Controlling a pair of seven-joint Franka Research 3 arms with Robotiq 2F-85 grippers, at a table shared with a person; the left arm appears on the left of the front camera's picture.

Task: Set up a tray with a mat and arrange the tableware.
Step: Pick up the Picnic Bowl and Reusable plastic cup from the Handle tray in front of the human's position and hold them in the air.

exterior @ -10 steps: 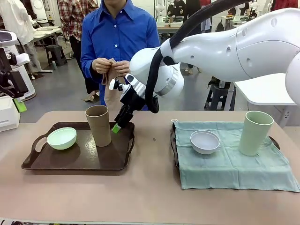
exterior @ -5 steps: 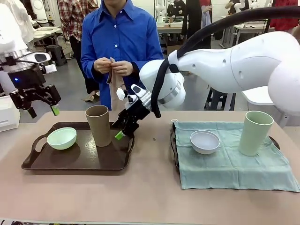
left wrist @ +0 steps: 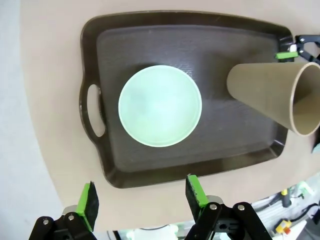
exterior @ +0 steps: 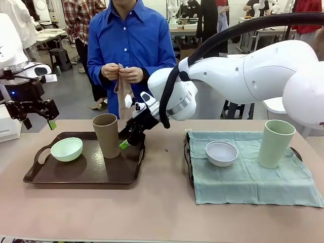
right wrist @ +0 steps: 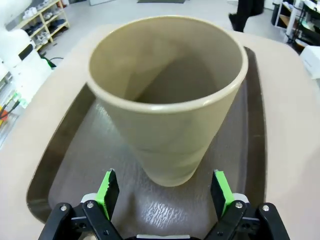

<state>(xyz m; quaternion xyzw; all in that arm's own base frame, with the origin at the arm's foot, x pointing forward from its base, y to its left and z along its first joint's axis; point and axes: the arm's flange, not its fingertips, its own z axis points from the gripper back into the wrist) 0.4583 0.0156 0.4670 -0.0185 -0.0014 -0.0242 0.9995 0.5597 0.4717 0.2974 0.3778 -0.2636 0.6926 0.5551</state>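
Note:
A tan brown cup (exterior: 106,134) and a mint green bowl (exterior: 67,149) stand on the dark left tray (exterior: 86,174). My right gripper (exterior: 125,142) is open, low beside the cup's right side; in the right wrist view the cup (right wrist: 167,100) stands just ahead of the gripper (right wrist: 165,192), between its fingers' line. My left gripper (exterior: 36,123) hangs open above the table's left end; from it I look down on the bowl (left wrist: 160,106) and cup (left wrist: 272,95). A second tray (exterior: 188,152) holds a teal mat (exterior: 243,177), a grey-blue bowl (exterior: 221,153) and a pale green cup (exterior: 275,143).
A person in a blue shirt stands at the far side, both hands holding a brown cloth (exterior: 121,83) at chest height. Bare table lies between the two trays and along the near edge. A white box (exterior: 9,121) sits at the far left.
My right gripper has dropped lower, closer to the tan cup's base. My left arm has swung in over the table's left end. The tableware has not moved.

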